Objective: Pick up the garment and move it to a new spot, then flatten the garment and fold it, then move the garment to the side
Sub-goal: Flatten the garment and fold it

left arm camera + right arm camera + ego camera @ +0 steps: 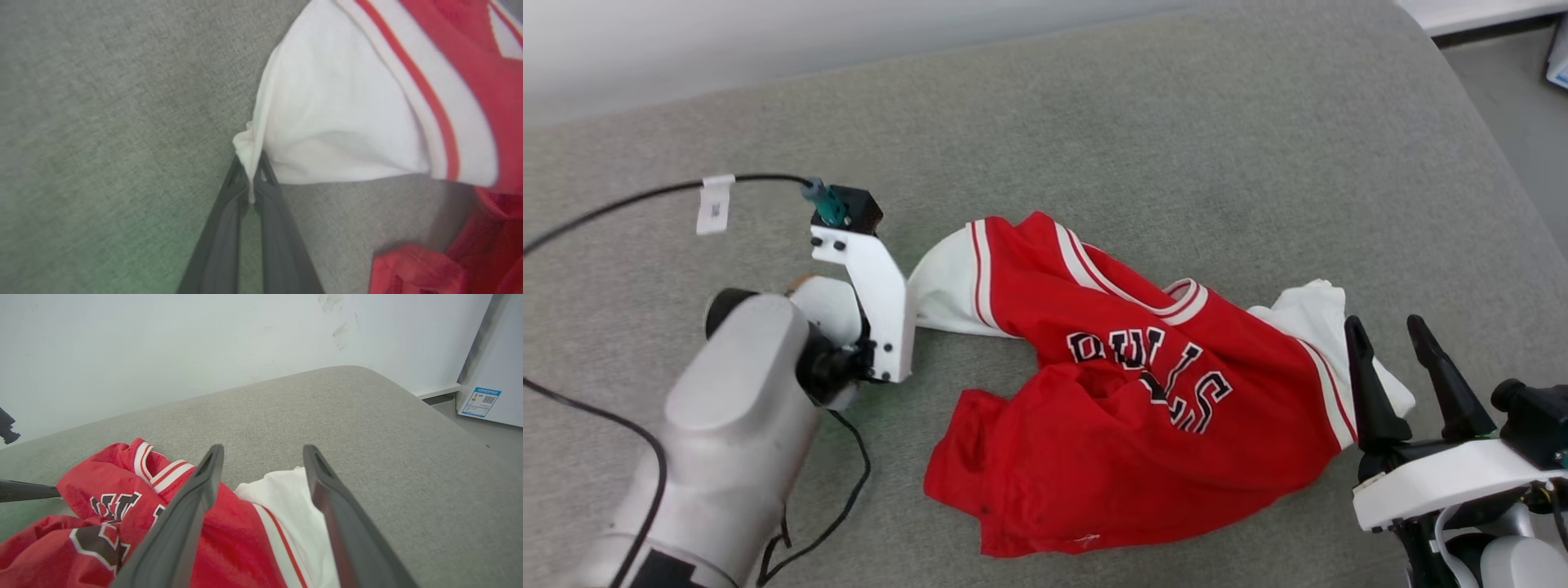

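Item: garment [1127,408]. It lies crumpled at the centre of the grey fabric surface [1176,122] in the head view. The lettered chest faces up and the lower body is folded over itself toward 6 o'clock. One white sleeve reaches out to 9 o'clock, the other to 3 o'clock.

Left tool [250,171]: clenched on the outermost edge of the 9 o'clock sleeve, with only a thin fold of white cloth pinched between the fingers.

Right tool [1386,328]: released, fingers spread and gripping nothing. It stands at the 3 o'clock sleeve.

Risks, as judged:
- The left pinch is shallow, so a pull or lift could draw the hem out and drop that side.
- A one-sided lift would let the red body hang and bunch further, which would hinder flattening.
- The right tool may close on stacked layers rather than the sleeve alone.
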`<state>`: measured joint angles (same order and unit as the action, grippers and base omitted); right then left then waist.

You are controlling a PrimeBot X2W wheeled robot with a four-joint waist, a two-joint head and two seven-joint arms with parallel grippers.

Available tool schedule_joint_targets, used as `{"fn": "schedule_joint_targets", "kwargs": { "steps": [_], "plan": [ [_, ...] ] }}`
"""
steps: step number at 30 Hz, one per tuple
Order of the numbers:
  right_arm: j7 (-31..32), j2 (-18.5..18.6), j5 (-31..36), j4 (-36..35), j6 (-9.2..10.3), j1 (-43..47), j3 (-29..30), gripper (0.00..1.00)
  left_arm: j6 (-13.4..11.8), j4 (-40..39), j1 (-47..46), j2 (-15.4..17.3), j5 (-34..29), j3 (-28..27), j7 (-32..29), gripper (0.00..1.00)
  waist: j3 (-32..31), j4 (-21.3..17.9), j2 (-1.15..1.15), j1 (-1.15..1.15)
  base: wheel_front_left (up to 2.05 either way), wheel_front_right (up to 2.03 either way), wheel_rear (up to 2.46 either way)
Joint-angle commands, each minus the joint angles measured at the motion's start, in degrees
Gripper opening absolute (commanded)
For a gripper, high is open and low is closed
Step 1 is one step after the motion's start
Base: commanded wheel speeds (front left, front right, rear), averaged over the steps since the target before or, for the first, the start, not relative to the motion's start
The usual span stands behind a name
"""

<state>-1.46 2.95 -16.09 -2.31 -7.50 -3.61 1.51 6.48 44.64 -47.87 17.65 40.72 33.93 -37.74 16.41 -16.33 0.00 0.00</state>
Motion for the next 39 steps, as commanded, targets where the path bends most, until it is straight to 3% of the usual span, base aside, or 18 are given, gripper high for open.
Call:
{"fn": "schedule_joint_targets", "kwargs": {
  "steps": [1,9,15,19,26,32,39],
  "plan": [
    [0.46,-0.1,0.03,-0.03,0.02,-0.08,0.44,1.0,-0.66,0.96,3.92,-0.73,-0.54,0.56,1.85,0.0,-1.82,1.66,0.0,0.0,0.0,0.0,0.0],
    [4.15,-0.1,-0.28,-0.12,0.02,1.73,3.11,1.0,-6.76,-8.15,9.64,0.96,-1.14,-3.41,15.57,0.0,-7.51,7.48,0.0,0.0,0.0,0.0,0.0],
    [8.59,-0.02,-1.14,2.07,0.02,1.79,6.18,1.0,-11.3,-18.66,16.79,4.32,-0.85,-6.02,19.41,0.0,-10.52,10.52,0.0,0.0,0.0,0.0,0.0],
    [14.06,1.95,-2.88,5.35,0.03,0.15,9.77,1.0,-14.41,-26.53,21.72,6.91,-0.7,-7.7,20.09,0.0,-11.55,11.96,0.0,0.0,0.0,0.0,0.0],
    [29.92,8.62,-6.7,14.62,0.02,-5.81,12.46,1.0,-18.81,-39.6,27.28,10.16,-1.33,-8.76,18.59,0.0,-10.45,14.43,0.0,0.0,0.0,0.0,0.0],
    [39.74,11.88,-8.48,20.25,0.02,-12.27,10.88,1.0,-20.66,-46.49,27.48,10.81,-2.25,-8.61,17.69,0.0,-6.52,16.49,0.0,0.0,0.0,0.0,0.0],
    [42.88,13.02,-8.47,26.59,0.02,-18.9,7.94,1.0,-21.16,-49.32,25.95,10.81,-3.16,-8.14,17.63,0.0,-2.24,17.98,0.0,0.0,0.0,0.0,0.0]
  ]
}}
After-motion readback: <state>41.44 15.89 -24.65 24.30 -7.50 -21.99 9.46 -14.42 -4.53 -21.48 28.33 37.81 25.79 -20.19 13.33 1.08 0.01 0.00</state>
